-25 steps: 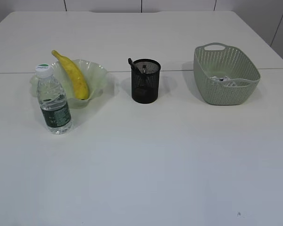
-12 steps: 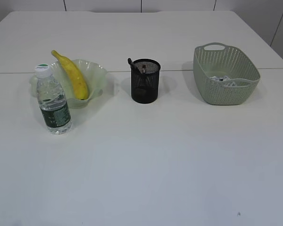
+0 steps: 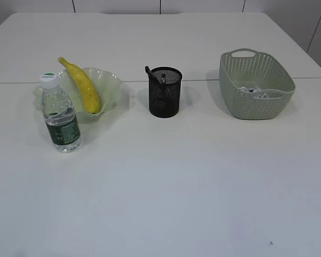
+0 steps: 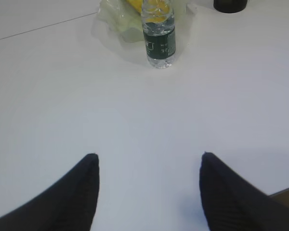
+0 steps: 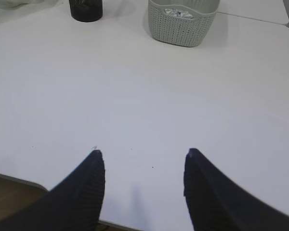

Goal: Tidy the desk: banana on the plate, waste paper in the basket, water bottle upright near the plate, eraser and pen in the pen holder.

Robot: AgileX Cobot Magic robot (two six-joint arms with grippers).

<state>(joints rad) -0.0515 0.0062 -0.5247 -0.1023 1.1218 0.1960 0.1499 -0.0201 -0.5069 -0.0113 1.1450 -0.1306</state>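
Note:
A yellow banana (image 3: 83, 85) lies on the pale green wavy plate (image 3: 111, 81). The water bottle (image 3: 60, 114) stands upright just in front of the plate; it also shows in the left wrist view as the bottle (image 4: 159, 38). The black mesh pen holder (image 3: 165, 92) has a pen (image 3: 149, 73) sticking out; the eraser is hidden. Waste paper (image 3: 253, 91) lies inside the grey-green basket (image 3: 255, 101). My left gripper (image 4: 148, 156) and right gripper (image 5: 143, 153) are both open and empty over bare table near its front edge; neither appears in the exterior view.
A seam (image 3: 16, 82) between two white tables runs across behind the objects. The right wrist view shows the basket (image 5: 183, 24) and pen holder (image 5: 85, 9) far ahead, and the table's front edge (image 5: 19, 179) close below.

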